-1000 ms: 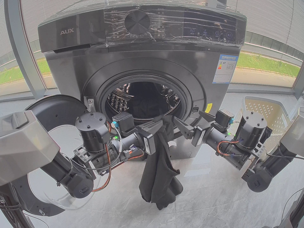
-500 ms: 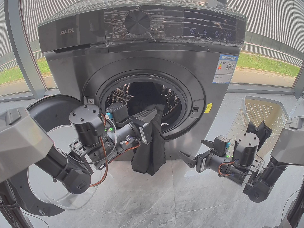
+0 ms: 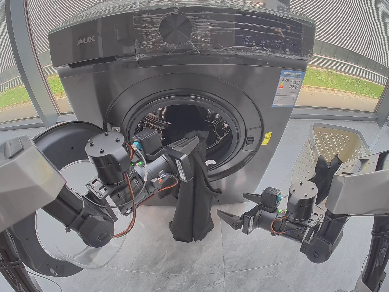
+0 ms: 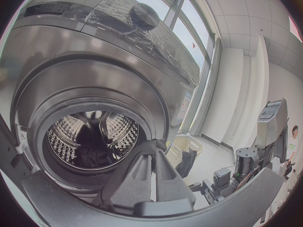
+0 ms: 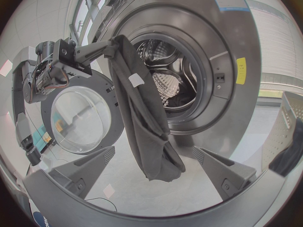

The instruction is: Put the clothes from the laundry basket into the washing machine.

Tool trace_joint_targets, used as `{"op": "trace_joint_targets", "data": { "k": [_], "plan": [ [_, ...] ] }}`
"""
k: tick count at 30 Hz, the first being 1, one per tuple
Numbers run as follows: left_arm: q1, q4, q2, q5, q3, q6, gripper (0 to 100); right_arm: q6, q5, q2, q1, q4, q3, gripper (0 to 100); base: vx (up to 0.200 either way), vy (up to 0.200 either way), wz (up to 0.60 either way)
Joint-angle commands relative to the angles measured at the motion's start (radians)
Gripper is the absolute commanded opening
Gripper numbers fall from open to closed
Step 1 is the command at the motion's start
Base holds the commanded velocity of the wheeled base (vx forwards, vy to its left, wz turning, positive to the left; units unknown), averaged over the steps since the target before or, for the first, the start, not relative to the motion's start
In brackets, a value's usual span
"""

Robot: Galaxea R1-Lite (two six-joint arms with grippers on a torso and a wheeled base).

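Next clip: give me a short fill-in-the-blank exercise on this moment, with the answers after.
1. The left gripper is shut on a ____ garment hanging at the opening of the washing machine.
2. The right gripper, low and holding nothing, is ____.
3. The laundry basket stands on the robot's ____ side.
Missing words: black; open; right.

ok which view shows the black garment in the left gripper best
The right wrist view: the black garment hangs in full from the left gripper, pinch to lowest fold. The head view also shows its length, the gripper covering part of the top. In the left wrist view its bunched top sits between the fingers.
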Motion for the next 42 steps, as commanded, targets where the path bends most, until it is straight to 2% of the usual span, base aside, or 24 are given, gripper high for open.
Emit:
{"op": "trace_joint_targets", "data": {
  "k": [1,6,13,16,26,38,39,42],
  "plan": [
    [0.0,-0.003,-0.013,0.0,0.004,0.0,0,-0.002,0.019,0.062,0.0,-0.009,-0.022,100,0.0,0.0,0.0],
    [-0.002,-0.004,-0.024,0.0,0.005,0.0,0,0.0,0.047,0.131,-0.003,-0.012,-0.115,100,0.0,0.0,0.0],
    [-0.005,-0.004,-0.035,-0.004,0.019,-0.002,0,-0.002,0.05,0.203,-0.05,0.001,-0.236,100,0.0,0.0,0.0],
    [-0.005,-0.004,-0.035,-0.009,0.025,0.0,0,-0.002,0.05,0.22,-0.072,0.001,-0.253,100,0.0,0.0,0.0],
    [-0.009,-0.018,-0.035,-0.014,0.028,0.0,0,-0.002,0.057,0.296,-0.072,-0.009,-0.338,100,0.0,0.0,0.0],
    [-0.014,-0.03,-0.036,-0.017,0.039,0.0,0,0.0,0.074,0.388,-0.067,0.004,-0.522,100,0.0,0.0,0.0],
    [-0.014,-0.032,-0.036,-0.017,0.039,0.0,0,0.001,0.079,0.391,-0.066,0.004,-0.534,0,0.0,0.0,0.0],
    [-0.012,-0.032,-0.042,-0.017,0.041,0.0,0,0.001,0.09,0.391,-0.061,0.003,-0.551,0,0.0,0.0,0.0]
  ]
}}
